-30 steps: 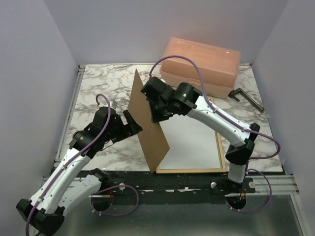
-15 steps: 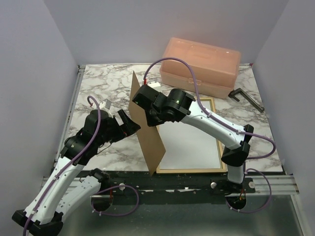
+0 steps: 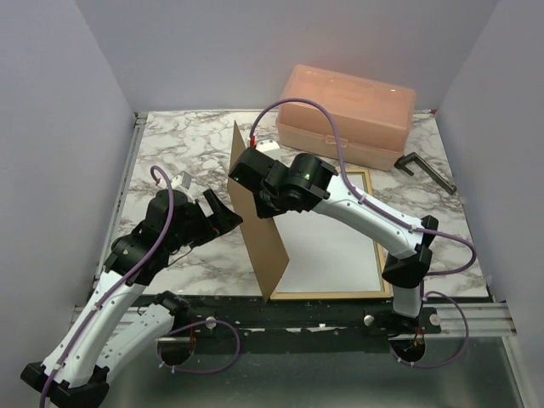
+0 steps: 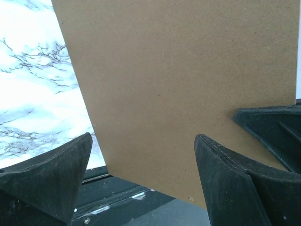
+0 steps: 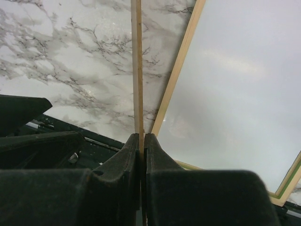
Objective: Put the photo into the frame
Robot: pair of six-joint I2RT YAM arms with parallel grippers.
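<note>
The frame (image 3: 382, 255) lies face down on the marble table, pale wood up, with a green edge showing in the right wrist view (image 5: 288, 182). The photo (image 3: 331, 251) lies inside it, white reverse up, and also shows in the right wrist view (image 5: 235, 84). My right gripper (image 3: 253, 180) is shut on the upper edge of the brown hardboard backing panel (image 3: 259, 229), which stands on edge at the frame's left side. The right wrist view shows the panel edge-on (image 5: 137, 70) between my closed fingers (image 5: 127, 160). My left gripper (image 3: 223, 212) is open, facing the panel's left face (image 4: 188, 84).
A peach plastic box (image 3: 348, 115) stands at the back right. A black tool (image 3: 425, 168) lies to the right of it. The table's black front rail (image 3: 323, 319) runs close below the frame. Bare marble (image 3: 178, 144) lies at the back left.
My right gripper held its place on the panel's top edge. My left arm drew back a little to the left. The panel stays upright, barely tilted differently.
</note>
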